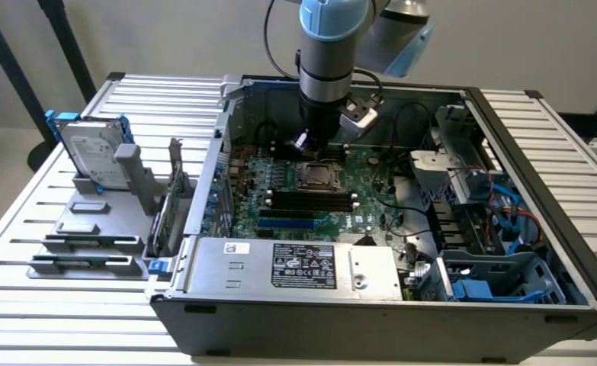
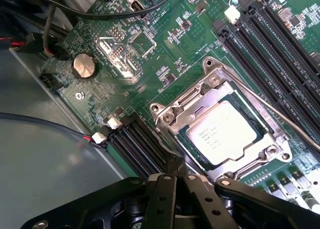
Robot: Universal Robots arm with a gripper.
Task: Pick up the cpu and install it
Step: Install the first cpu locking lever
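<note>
The cpu [image 2: 225, 136], a small square chip with a dull silver top, lies flat inside the metal socket frame [image 2: 197, 96] on the green motherboard. In the exterior view the cpu [image 1: 313, 177] shows in the middle of the board inside the open computer case. My gripper [image 2: 175, 165] is shut, its black fingers pressed together with nothing between them, just beside the socket's edge and clear of the chip. From outside, the gripper [image 1: 304, 143] hangs a little above and behind the socket, under the arm's blue and grey wrist.
A thin socket lever [image 2: 280, 114] runs past the frame. Black memory slots [image 1: 309, 200] lie in front of the socket, and the power supply [image 1: 288, 263] fills the case's near side. A hard drive with blue brackets [image 1: 93, 156] stands on a grey rack at the exterior view's left.
</note>
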